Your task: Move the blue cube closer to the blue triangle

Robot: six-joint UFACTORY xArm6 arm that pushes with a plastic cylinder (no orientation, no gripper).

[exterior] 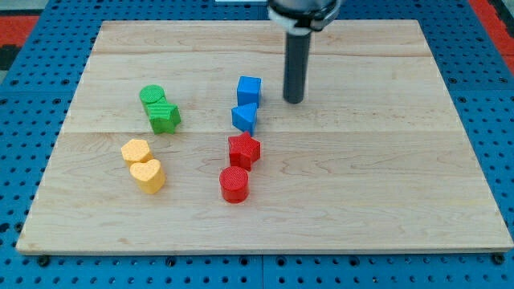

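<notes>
The blue cube sits on the wooden worktop just toward the view's top of the blue triangle, the two almost touching or perhaps just touching; I cannot tell whether a sliver of gap remains. My tip stands to the view's right of the blue cube, near it but clear of it, roughly level with the cube's lower edge. The tool is a plain rod with nothing to open or close, and it holds nothing; it can only shove. What matters for the coming move is that the cube lies to the view's left of the tip, while the triangle lies below the cube. A push straight from where the tip is now would likely drive the cube sideways, away from the triangle's line, not toward it. In my judgement the tip needs to get to the far side of the cube, toward the view's top, and press downward from there. Little travel seems left, so a gentle nudge should do; a hard one risks knocking the triangle into the red star-like block just below it.
</notes>
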